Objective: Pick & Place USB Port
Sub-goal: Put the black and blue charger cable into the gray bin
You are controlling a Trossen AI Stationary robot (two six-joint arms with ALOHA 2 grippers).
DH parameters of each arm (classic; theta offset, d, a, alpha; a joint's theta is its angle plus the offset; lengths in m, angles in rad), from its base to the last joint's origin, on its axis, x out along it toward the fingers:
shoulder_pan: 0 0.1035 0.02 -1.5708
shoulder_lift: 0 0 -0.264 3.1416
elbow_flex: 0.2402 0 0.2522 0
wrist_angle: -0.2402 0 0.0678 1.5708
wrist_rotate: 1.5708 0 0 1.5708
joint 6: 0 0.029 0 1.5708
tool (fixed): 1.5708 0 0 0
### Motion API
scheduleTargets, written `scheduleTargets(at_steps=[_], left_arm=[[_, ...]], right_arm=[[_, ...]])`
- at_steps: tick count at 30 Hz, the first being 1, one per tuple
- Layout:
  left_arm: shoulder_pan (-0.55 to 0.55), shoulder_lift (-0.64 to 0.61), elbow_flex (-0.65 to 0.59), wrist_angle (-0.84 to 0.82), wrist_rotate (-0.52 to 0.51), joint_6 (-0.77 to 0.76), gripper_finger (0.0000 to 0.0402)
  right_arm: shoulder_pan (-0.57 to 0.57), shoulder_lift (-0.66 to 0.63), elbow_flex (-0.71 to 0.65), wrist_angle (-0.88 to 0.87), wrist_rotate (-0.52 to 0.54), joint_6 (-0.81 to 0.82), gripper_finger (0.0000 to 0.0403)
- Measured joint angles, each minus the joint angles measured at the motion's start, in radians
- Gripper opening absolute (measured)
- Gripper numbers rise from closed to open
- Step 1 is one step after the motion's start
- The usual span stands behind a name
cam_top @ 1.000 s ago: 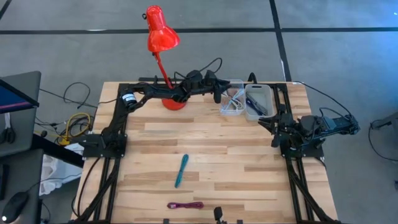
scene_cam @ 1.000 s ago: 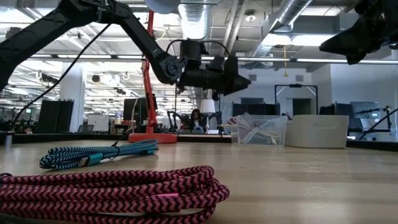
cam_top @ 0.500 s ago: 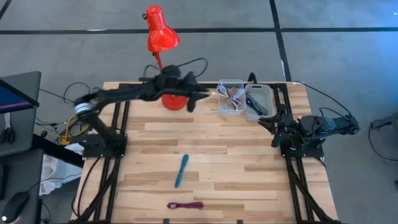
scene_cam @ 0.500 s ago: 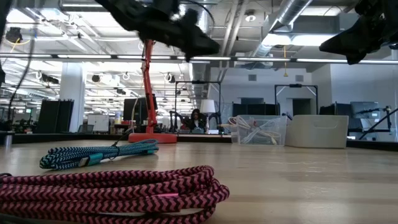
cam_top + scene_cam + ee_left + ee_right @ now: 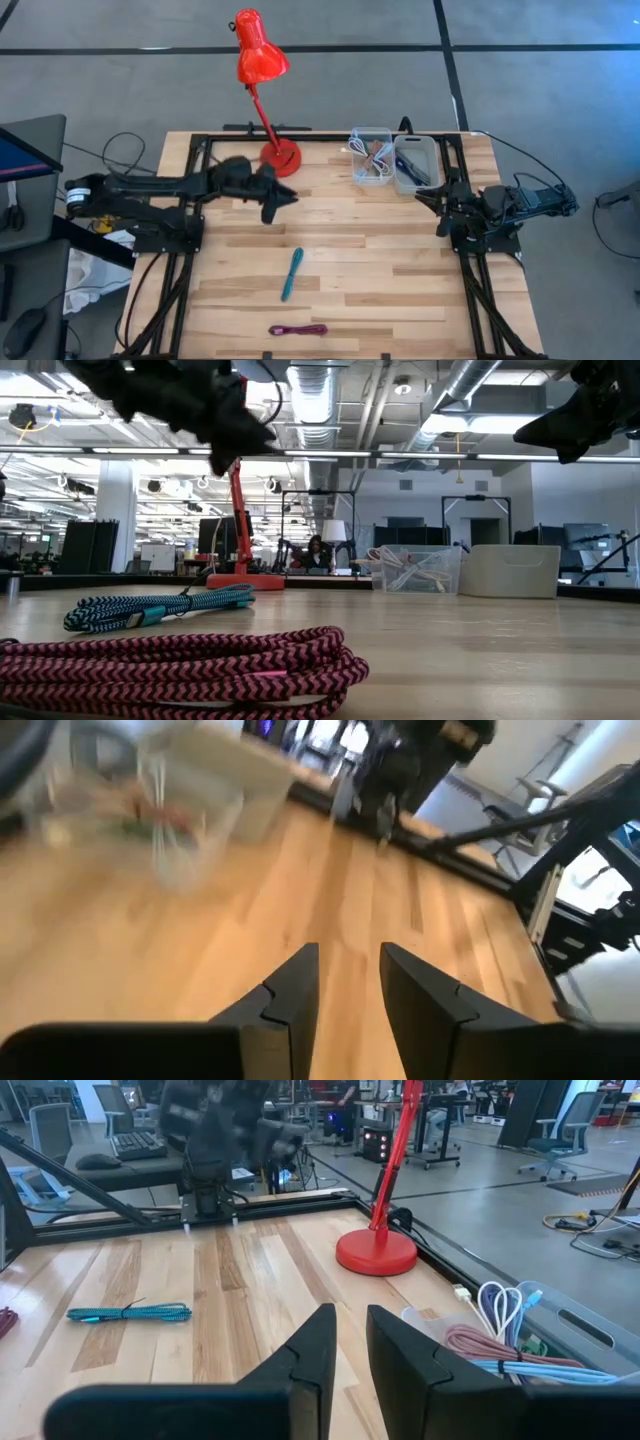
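A coiled teal USB cable (image 5: pixel 291 274) lies flat on the wooden table near its middle, and also shows in the low view (image 5: pixel 150 610) and the right wrist view (image 5: pixel 128 1313). A coiled magenta cable (image 5: pixel 298 329) lies at the near edge (image 5: pixel 180 665). More cables sit in a clear bin (image 5: pixel 372 157) at the far right. My left gripper (image 5: pixel 288 200) hovers above the table beside the lamp base, open and empty (image 5: pixel 350 990). My right gripper (image 5: pixel 343 1350) waits raised at the table's right side, a narrow gap between its fingers and nothing in it.
A red desk lamp stands on its round base (image 5: pixel 280 158) at the far side, just beyond my left gripper. A second, frosted bin (image 5: pixel 415 163) sits right of the clear one. Black frame rails (image 5: pixel 185 250) run along both table sides.
My left gripper has drawn back from above the clear bin, going toward the table's left and near edges past the lamp base, with nothing in its fingers. The teal and magenta cables have stayed where they were.
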Motion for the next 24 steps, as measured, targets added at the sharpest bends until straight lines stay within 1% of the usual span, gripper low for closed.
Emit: scheduleTargets(at_steps=[5,11,15,18,24], left_arm=[[-0.105,-0.013,-0.070,-0.017,-0.079,-0.152,0.0108],[-0.215,-0.012,-0.113,-0.052,-0.217,-0.282,0.0108],[-0.269,-0.012,-0.138,-0.065,-0.256,-0.373,0.0108],[-0.299,-0.012,-0.160,-0.066,-0.262,-0.420,0.0108],[-0.329,-0.012,-0.188,-0.067,-0.264,-0.471,0.0108]], right_arm=[[0.000,0.000,0.000,0.000,0.000,0.000,0.0054],[0.000,0.000,0.000,0.000,0.000,0.000,0.0054],[0.000,0.000,0.000,0.000,0.000,0.000,0.0054],[0.000,0.000,0.000,0.000,0.000,0.000,0.0054],[0.000,0.000,0.000,0.000,0.000,0.000,0.0054]])
